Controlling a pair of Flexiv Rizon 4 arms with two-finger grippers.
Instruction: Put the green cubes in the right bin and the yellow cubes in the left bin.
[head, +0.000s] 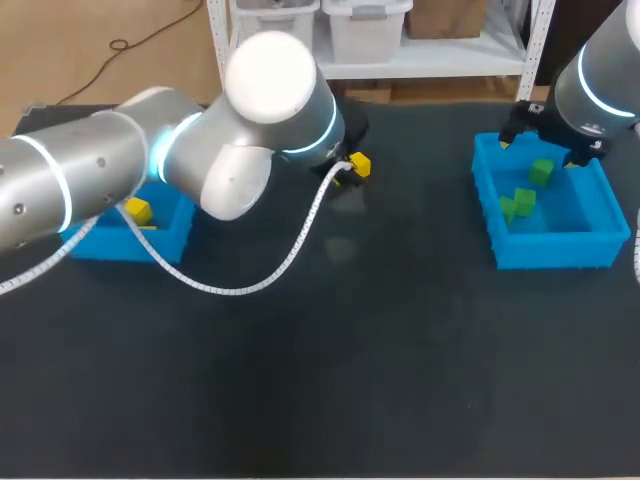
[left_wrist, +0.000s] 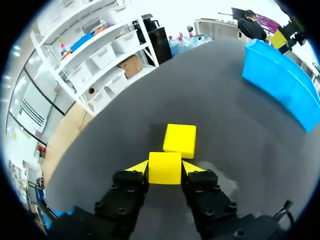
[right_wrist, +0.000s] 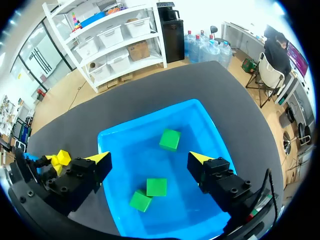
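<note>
My left gripper (left_wrist: 165, 169) is low over the dark table, shut on a yellow cube (left_wrist: 165, 167), with both yellow tips against its sides. A second yellow cube (left_wrist: 180, 140) lies just ahead of it, touching or nearly touching. In the head view only one yellow cube (head: 360, 165) shows beside the left wrist. The left blue bin (head: 172, 238) holds a yellow cube (head: 138, 210). My right gripper (right_wrist: 150, 159) hangs open above the right blue bin (right_wrist: 210, 125), holding nothing. In that bin lie three green cubes (right_wrist: 170, 139), (right_wrist: 156, 187), (right_wrist: 140, 200).
The left arm's bulky elbow (head: 270, 90) and its white cable (head: 290, 250) cover part of the left bin and of the table's back. The right bin (head: 500, 240) stands at the table's right side.
</note>
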